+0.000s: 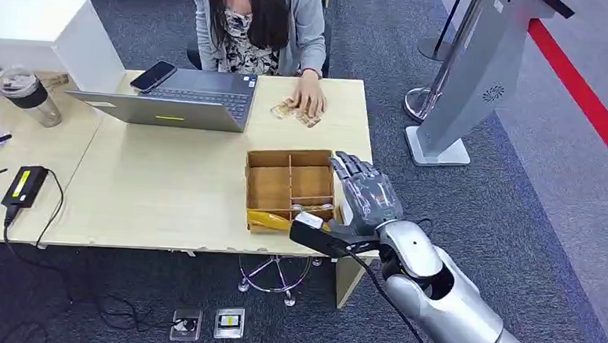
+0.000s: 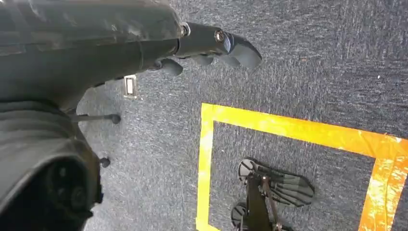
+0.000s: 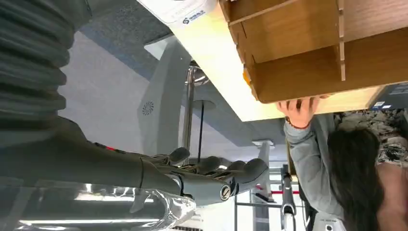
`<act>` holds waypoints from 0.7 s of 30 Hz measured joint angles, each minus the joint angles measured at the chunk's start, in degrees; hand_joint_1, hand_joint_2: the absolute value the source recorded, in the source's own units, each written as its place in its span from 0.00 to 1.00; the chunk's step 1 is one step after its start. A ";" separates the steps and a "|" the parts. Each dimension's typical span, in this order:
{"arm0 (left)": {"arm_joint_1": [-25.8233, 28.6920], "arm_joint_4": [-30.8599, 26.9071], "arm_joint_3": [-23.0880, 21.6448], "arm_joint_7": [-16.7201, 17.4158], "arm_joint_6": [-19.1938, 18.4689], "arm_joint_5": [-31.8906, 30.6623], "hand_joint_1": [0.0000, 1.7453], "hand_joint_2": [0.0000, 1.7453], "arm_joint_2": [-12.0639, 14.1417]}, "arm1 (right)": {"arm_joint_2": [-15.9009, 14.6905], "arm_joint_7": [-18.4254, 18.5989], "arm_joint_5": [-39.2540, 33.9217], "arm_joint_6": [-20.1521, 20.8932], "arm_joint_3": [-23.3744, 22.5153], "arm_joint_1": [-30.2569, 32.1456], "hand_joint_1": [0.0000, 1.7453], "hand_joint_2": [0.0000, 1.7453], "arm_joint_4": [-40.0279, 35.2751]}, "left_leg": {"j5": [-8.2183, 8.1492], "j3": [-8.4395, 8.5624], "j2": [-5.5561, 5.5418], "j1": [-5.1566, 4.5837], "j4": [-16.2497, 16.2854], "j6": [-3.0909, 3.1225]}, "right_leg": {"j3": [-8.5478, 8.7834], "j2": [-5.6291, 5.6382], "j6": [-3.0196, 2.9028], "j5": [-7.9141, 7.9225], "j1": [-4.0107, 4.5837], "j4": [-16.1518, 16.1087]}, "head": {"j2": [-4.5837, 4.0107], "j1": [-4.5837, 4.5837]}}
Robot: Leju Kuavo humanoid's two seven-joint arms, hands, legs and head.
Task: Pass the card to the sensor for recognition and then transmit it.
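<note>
My right hand (image 1: 362, 200) hovers at the front right corner of the wooden divided box (image 1: 268, 187), its fingers (image 3: 216, 174) stretched straight and apart. A white device (image 1: 308, 218) with a small blue logo (image 3: 179, 9) lies on the table to the right of the box; no finger presses on it. The grey slanted sensor kiosk (image 1: 479, 71) stands on the floor to the right of the table. My left hand (image 2: 216, 45) hangs over the carpet with nothing in it, fingers loosely extended.
A person sits behind the table with a hand (image 1: 308, 101) on some cards. A laptop (image 1: 179, 102) with a phone on it, a bottle (image 1: 30, 94) and a power adapter (image 1: 24, 184) lie to the left. Stanchion posts (image 1: 441, 45) stand by the kiosk.
</note>
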 joint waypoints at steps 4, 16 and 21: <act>-0.01 0.00 0.00 0.00 -0.07 0.02 0.00 0.00 -0.04 | 0.68 -1.29 1.03 -0.30 0.02 -0.03 0.00 1.00 1.72 | 0.00 0.00 0.00 0.00 0.00 0.00 | 0.00 0.00 0.00 0.00 0.00 0.00 | 0.00 0.00; 0.00 0.00 0.00 0.00 -0.09 0.02 0.00 0.00 -0.13 | 3.34 -2.66 1.51 -1.38 0.13 -0.17 0.00 1.00 6.97 | 0.00 -0.01 0.00 0.00 0.00 0.00 | 0.00 0.00 0.00 0.00 0.00 0.00 | 0.00 0.00; 0.00 0.00 0.00 0.00 -0.11 0.02 0.00 0.00 -0.13 | 3.96 -2.75 1.51 -1.53 0.13 -0.19 0.00 1.00 8.26 | 0.00 -0.01 0.00 0.00 0.00 0.00 | 0.00 0.00 0.00 0.00 0.00 0.00 | 0.00 0.00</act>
